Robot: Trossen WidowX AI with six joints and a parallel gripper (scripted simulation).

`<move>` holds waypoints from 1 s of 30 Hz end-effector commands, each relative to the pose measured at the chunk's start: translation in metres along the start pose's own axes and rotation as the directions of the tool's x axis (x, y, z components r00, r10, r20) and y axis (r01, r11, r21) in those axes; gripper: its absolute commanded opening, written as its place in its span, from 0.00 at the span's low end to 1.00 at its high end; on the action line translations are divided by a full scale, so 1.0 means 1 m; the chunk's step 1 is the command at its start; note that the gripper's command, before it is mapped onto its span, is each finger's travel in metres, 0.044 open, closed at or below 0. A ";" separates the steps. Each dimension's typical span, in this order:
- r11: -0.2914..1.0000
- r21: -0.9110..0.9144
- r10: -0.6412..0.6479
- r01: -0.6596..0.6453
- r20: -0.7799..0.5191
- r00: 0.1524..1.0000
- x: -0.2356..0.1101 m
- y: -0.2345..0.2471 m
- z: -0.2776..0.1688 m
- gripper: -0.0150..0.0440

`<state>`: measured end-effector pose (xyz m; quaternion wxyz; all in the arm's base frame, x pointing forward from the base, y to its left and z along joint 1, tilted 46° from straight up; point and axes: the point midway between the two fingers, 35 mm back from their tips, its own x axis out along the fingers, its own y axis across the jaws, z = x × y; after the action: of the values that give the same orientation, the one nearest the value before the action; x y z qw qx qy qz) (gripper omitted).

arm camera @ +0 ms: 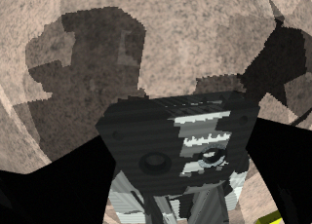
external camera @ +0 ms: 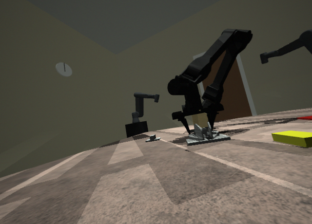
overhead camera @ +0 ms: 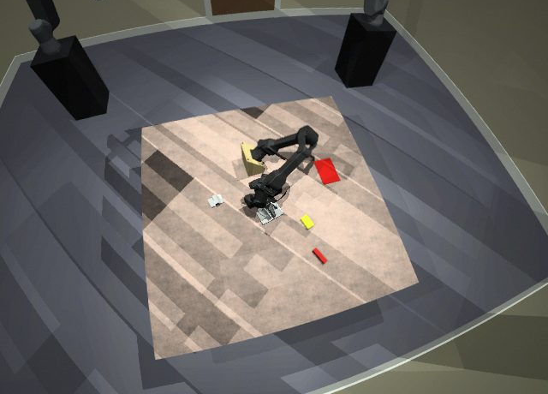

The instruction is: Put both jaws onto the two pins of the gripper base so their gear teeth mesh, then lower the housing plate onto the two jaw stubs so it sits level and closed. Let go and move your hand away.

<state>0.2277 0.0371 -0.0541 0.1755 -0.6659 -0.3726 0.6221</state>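
The gripper base (overhead camera: 265, 220) (external camera: 223, 138) lies flat on the table. The two grey jaws (external camera: 198, 131) (arm camera: 211, 206) are on it, their fingers side by side and rising toward the exterior camera. The housing plate (arm camera: 134, 148), mostly in shadow with two round holes, lies across the rear of the base, low over the jaws. My gripper (external camera: 201, 131) (arm camera: 178, 130) points down and is shut on the housing plate, one black finger at each end. The stubs and the jaws' gear teeth are hidden; I cannot tell whether the plate is seated or slightly above the stubs.
A small white part (overhead camera: 215, 200) (external camera: 152, 138) lies beyond the base. A yellow block (overhead camera: 306, 222) (external camera: 292, 137), a red bar (overhead camera: 319, 255) and a red flat piece (overhead camera: 327, 171) lie on the other side. A tan wedge (overhead camera: 251, 162) stands by the arm's foot.
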 end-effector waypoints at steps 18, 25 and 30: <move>1.000 -0.007 0.004 -0.004 -0.002 1.000 0.002 0.001 -0.002 0.85; 1.000 -0.007 0.004 -0.004 -0.002 1.000 0.004 0.001 -0.002 0.85; 1.000 -0.007 0.004 -0.004 -0.002 1.000 0.004 0.001 -0.002 0.85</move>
<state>0.2289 0.0387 -0.0560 0.1709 -0.6680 -0.3723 0.6213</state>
